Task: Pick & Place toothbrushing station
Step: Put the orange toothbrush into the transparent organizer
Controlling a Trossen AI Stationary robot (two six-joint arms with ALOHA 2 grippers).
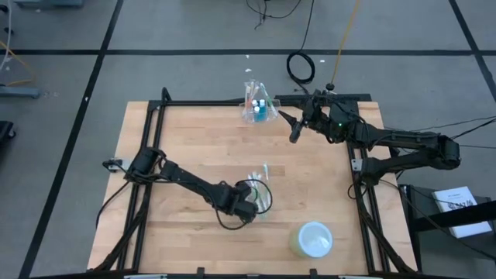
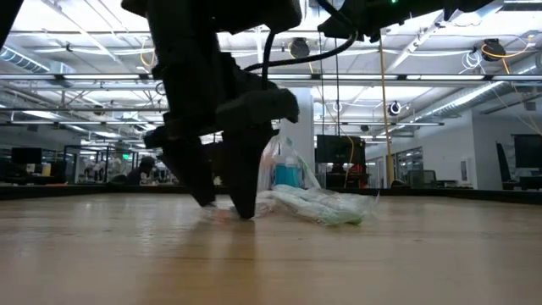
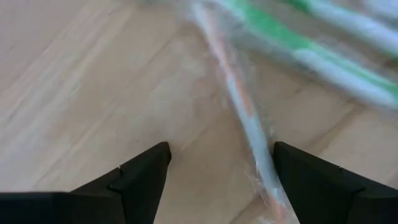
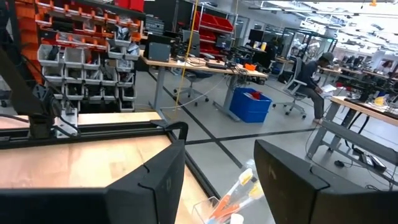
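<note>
A clear bundle of toothbrushes (image 1: pixel 263 186), green, white and orange, lies flat on the wood near the table's middle (image 2: pixel 326 207). My left gripper (image 1: pixel 254 201) points down at the bundle's near end, open, its fingertips low by the tabletop (image 2: pixel 222 205). One orange-and-white brush (image 3: pixel 245 118) runs between the fingers. The toothbrushing station (image 1: pixel 258 105), a see-through holder with a blue item inside, stands on its base at the table's far edge (image 2: pixel 286 174). My right gripper (image 1: pixel 293 132) hangs high and level beside it, open and holding nothing (image 4: pixel 217 180). My left gripper comes from above with its fingers on either side of the wrapped orange-and-white brush's end (image 3: pixel 264 177). The wrap runs close along one finger (image 3: pixel 298 180); whether it touches I cannot tell. The brush lies flat on the table.
A pale round tub with a white lid (image 1: pixel 314 239) stands near the front right. A black frame rail (image 1: pixel 194 103) runs along the table's far edge, with more rails down both sides. Bare wood lies to the left of the bundle (image 1: pixel 186 147).
</note>
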